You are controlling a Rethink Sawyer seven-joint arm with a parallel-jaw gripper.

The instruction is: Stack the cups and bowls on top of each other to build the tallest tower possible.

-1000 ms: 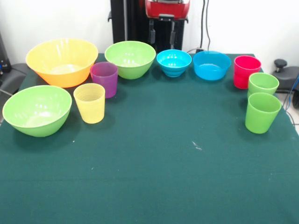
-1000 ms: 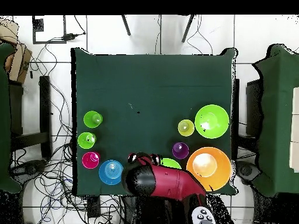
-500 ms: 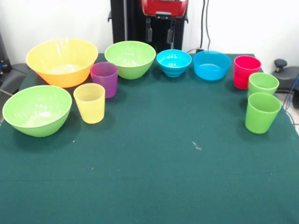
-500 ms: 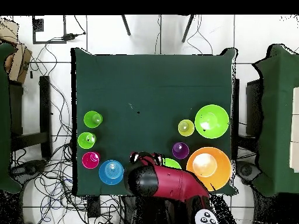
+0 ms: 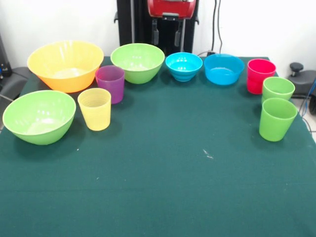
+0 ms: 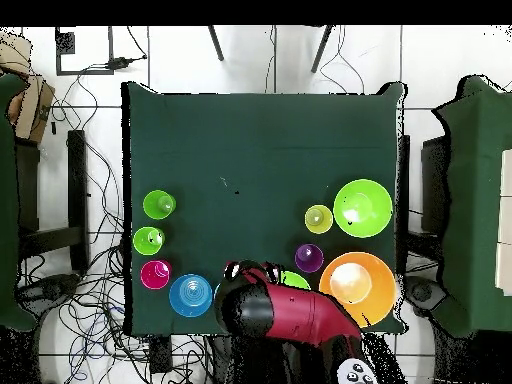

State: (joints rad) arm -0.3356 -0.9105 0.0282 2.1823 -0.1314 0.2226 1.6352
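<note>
While Nothing Is Stacked, the Claw Is Hanging Empty

While every piece is sitting separately on the green tabletop (image 5: 163, 187), the claw (image 5: 167, 35) is hanging spread and empty just above and behind the nearer blue bowl (image 5: 183, 65). Beside that bowl, a lime green bowl (image 5: 138, 61) is sitting on one side and the second blue bowl (image 5: 224, 68) on the other. Beyond the lime bowl, the purple cup (image 5: 110, 83), orange bowl (image 5: 65, 64), yellow cup (image 5: 95, 108) and another lime bowl (image 5: 39, 116) are clustering. Past the second blue bowl, the red cup (image 5: 260, 75) and two green cups (image 5: 277, 111) are standing upright.
</note>
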